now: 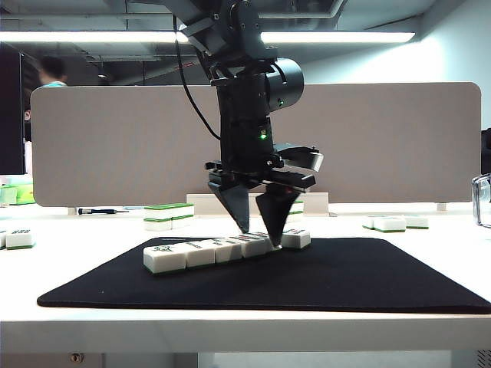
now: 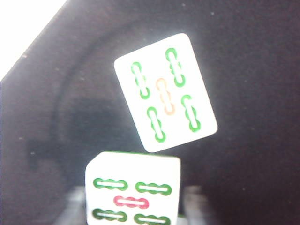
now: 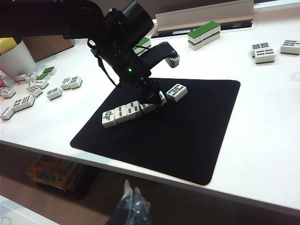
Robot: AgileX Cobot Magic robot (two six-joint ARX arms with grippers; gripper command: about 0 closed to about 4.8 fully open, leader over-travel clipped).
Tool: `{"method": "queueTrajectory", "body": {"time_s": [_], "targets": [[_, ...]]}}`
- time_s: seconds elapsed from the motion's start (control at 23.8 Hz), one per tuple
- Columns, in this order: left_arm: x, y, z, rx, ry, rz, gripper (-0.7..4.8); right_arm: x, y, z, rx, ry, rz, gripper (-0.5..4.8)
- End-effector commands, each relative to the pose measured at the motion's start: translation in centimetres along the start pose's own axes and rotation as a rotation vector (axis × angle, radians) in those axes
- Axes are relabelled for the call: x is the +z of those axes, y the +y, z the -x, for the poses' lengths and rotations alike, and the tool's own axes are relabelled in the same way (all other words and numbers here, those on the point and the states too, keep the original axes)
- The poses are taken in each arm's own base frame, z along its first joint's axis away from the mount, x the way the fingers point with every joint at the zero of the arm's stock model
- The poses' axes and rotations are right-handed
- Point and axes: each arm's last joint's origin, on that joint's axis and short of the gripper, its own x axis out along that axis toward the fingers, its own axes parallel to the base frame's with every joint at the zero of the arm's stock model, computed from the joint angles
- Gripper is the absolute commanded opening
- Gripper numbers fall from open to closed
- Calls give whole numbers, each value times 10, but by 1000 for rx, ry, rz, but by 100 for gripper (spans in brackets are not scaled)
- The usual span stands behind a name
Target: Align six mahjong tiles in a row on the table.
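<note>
Desk: broad smooth white desk point(image 1: 430, 307), carrying everything; spare tiles lie scattered on it, well apart from the work.
Mat: black rectangular cloth mat point(image 1: 330, 280) on the desk; the row is being built on it, not on bare desk.
Left arm: black arm reaching down over the middle of the mat; left pincer point(image 1: 261, 224) points down at a slight tilt with its jaws standing apart, tips straddling the near end of the row, clamping nothing that I can see.
Right pincer: right pincer point(image 3: 131, 206) raised at the near desk edge, well away from the tiles; open or shut I cannot tell.
Row: 5 glossy white green-based mahjong tiles point(image 1: 201, 253) lie face up, touching side to side; the line runs slantwise across the mat.
Stray tile: 6th white tile point(image 2: 165, 92) lies just beside the row's end, apart from it, its long axis skewed against its neighbour point(image 2: 132, 192).
Risk: a tip may clip the row's end tile as it moves and break the line; pushing the skewed tile off-centre would likely spin it further.
</note>
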Motion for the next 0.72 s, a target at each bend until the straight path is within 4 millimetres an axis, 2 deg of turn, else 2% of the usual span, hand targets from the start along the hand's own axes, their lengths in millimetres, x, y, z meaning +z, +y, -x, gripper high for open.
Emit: {"method": "queueTrajectory", "body": {"time_s": [0.04, 0.25, 0.29, 0.38, 0.72], "targets": [[6, 1, 8, 0, -40, 2, 324, 0, 1, 3, 3, -29, 19, -1], [21, 5, 20, 23, -149, 17, 321, 0, 1, 3, 3, -29, 19, -1], [23, 6, 20, 29, -174, 21, 302, 0, 1, 3, 4, -29, 19, -1], [25, 10, 17, 36, -192, 27, 268, 0, 1, 3, 4, -28, 18, -1], [23, 16, 7, 91, -164, 18, 268, 0, 1, 3, 3, -28, 18, -1]]}}
